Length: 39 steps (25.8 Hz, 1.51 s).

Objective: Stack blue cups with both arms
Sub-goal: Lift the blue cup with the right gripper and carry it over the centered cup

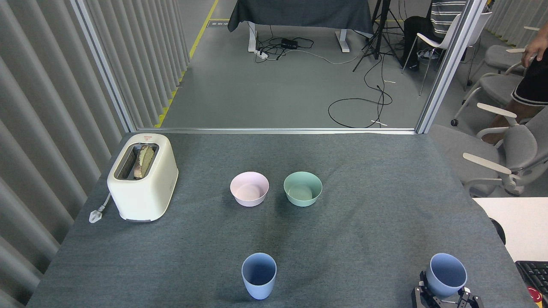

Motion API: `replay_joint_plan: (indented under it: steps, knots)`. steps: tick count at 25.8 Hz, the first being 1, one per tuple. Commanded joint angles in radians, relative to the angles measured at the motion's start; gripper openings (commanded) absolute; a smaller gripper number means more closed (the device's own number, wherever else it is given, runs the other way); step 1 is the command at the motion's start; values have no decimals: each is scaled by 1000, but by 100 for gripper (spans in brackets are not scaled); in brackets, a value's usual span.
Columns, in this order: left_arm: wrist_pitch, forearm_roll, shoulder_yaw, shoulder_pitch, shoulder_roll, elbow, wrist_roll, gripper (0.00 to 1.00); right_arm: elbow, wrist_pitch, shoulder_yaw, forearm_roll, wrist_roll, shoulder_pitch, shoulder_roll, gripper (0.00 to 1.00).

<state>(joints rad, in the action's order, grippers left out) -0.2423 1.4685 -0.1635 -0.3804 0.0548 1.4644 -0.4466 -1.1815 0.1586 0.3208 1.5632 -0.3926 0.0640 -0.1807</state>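
the worktop (364, 179) is broad and grey, with open cloth between the near row and the two bowls. one blue cup (258, 275) stands upright near the front edge at centre, free on all sides. the second blue cup (445, 274) sits at the front right corner, close to the worktop's right edge. pink bowl (249, 188) and green bowl (302, 188) stand side by side mid-worktop, apart. toaster (142, 176) occupies the left edge. my right tool (445, 296) rises from the bottom edge, fingers flanking the second cup's base and grasping it. my left tool is out of sight.
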Motion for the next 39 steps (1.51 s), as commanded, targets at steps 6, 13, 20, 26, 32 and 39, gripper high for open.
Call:
replay_joint_plan:
  steps: [6,13,20,26,32,39]
  knots:
    - [0,0,-1,0,-1,-1,-4,100,-67,-113,-261,35,144,-193,52,66]
    - [0,-2,-2,2,-4,-4,-6,100,-142,-198,-652,120,175,-254,240,67]
    - [0,0,-1,5,-6,-1,-6,100,-265,-192,-753,172,175,-64,260,68]
    - [1,0,-2,11,-9,-4,-6,100,-267,-191,-752,172,169,-4,260,69]
    - [0,0,-2,11,-7,-1,-6,100,-260,-189,-752,169,169,-1,259,69]
    - [0,0,-1,11,-7,-1,-6,100,-213,-192,-740,164,146,-6,257,69]
